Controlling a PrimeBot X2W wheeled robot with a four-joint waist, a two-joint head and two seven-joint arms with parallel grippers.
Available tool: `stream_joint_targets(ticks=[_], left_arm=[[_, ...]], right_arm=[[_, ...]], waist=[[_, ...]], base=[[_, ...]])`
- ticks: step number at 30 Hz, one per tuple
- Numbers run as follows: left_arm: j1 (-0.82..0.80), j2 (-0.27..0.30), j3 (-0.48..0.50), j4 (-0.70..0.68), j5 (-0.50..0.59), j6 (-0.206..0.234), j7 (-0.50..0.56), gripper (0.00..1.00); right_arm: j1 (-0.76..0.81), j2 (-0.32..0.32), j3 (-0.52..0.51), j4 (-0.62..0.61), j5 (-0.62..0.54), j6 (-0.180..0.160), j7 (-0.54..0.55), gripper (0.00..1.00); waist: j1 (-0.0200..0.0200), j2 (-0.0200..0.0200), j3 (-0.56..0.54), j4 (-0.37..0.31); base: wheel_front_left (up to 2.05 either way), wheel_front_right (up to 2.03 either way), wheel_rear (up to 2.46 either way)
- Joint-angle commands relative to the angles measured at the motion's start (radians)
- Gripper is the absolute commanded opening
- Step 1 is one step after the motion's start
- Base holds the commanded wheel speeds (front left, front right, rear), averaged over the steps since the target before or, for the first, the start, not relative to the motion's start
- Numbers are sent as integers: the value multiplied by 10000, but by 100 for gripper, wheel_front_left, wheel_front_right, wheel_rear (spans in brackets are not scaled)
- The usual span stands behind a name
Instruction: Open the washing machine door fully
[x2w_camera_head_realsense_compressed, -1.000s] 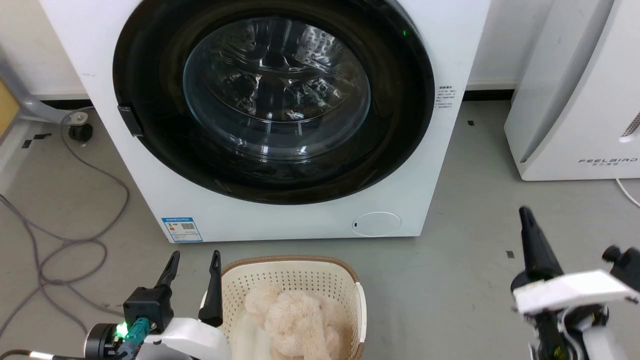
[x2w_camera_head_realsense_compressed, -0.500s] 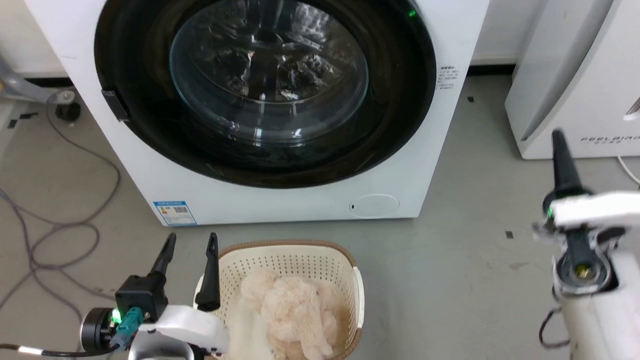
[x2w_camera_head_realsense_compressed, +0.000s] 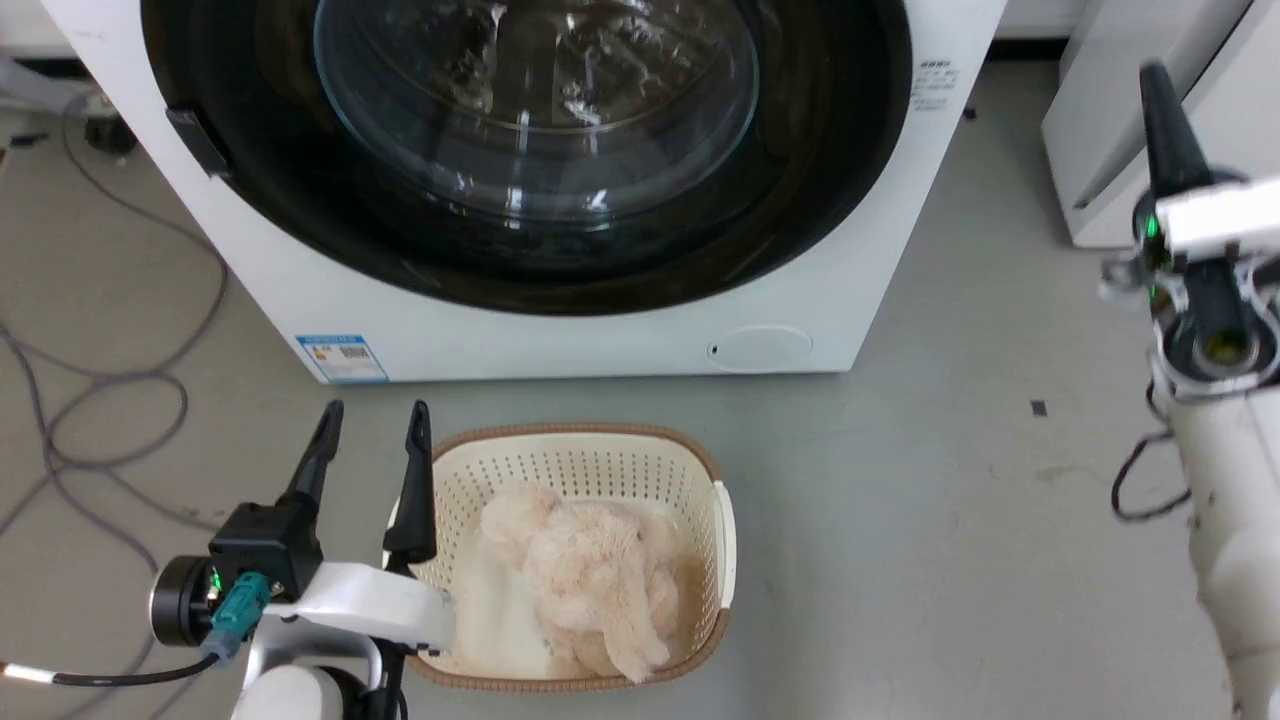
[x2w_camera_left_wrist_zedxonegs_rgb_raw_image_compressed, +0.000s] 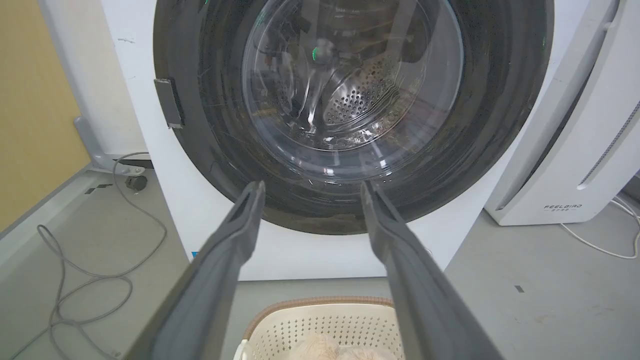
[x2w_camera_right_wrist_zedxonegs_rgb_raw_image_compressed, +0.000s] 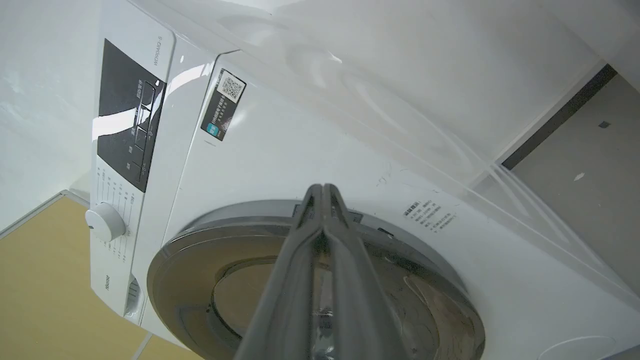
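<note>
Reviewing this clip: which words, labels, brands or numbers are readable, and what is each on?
"FEELBIRD", small, roughly as read: white appliance beside the washing machine.
Blue label sticker on the machine's lower front: too small to read.
Printed block beside the washing machine door: too small to read.
QR sticker and control panel markings: blurred, unreadable.

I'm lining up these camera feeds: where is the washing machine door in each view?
Head view: washing machine door, top centre, cut off above.
Left wrist view: door upper centre.
Right wrist view: door at bottom, seen obliquely.
Shared landmark: the white washing machine surrounding it.
</note>
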Motion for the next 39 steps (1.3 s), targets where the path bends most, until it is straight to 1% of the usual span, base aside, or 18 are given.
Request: stream_joint_targets(ticks=[1,9,17,26,32,39], left_arm=[[-188,4,20,-35,-58,-52,-106,100],[-552,4,89,-30,-88,-179,-279,100],[-815,4,156,-34,-164,-285,-451,100],[-1087,4,222,-57,-269,-395,-645,100],[-1299,4,268,-70,-350,-467,-775,100],[-1520,4,277,-67,-492,-543,-925,100]], right_arm=[[-455,-112,123,275,357,7,68,0],[-2488,-461,1245,1782,1158,7,918,0],[-4430,-586,2546,3057,1697,8,2148,0],[-6097,-530,3921,4090,2356,8,3385,0],[-6976,-441,4748,4712,2857,9,3868,0],[-8120,-275,5741,5430,3414,9,4693,0]], waist=[[-1,0,158,28],[-1,0,698,71],[-1,0,1145,100],[-1,0,1671,90],[-1,0,2038,112],[-1,0,2455,152]], base=[[0,0,0],[0,0,0],[0,0,0],[0,0,0],[0,0,0],[0,0,0]])
